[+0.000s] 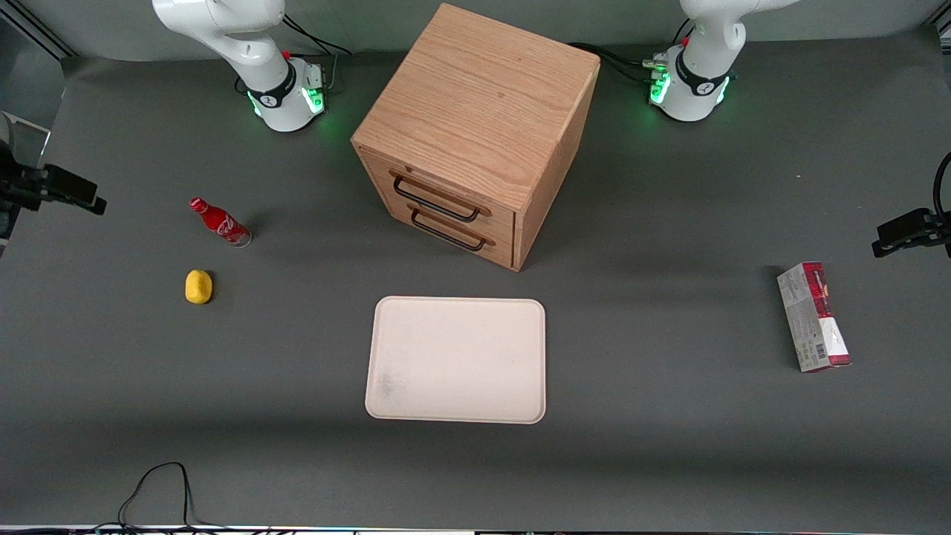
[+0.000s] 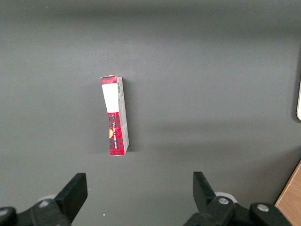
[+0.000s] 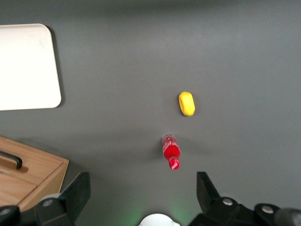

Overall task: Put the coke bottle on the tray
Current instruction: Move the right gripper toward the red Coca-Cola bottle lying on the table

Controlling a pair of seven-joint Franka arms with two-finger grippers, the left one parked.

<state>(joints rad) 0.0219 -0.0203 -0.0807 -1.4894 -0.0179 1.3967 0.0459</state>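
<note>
1. Front view shows the coke bottle (image 1: 221,221) standing on the grey surface (image 1: 669,446) toward my working arm's end, well apart from the tray (image 1: 456,360).
2. It stands upright on its clear base, red cap up, nothing touching it.
3. A yellow object (image 1: 198,287) lies near the bottle, nearer to the front camera than it.
4. The tray is cream-white, flat on the surface with nothing on it, nearer to the front camera than the wooden drawer cabinet (image 1: 475,130) and in front of its two black-handled drawers.
5. A red-and-grey carton box (image 1: 814,317) lies toward the parked arm's end of the surface.
6. My tool (image 3: 143,193) hangs high over the surface, released, its two dark fingers (image 3: 75,193) spread wide with nothing between them.
7. From my wrist camera I look down on the bottle (image 3: 170,151), which sits between the finger tips in that view though well below them, with the yellow object (image 3: 186,103) just past it.
8. That same view catches a corner of the tray (image 3: 28,66) and a corner of the cabinet (image 3: 28,176).
</note>
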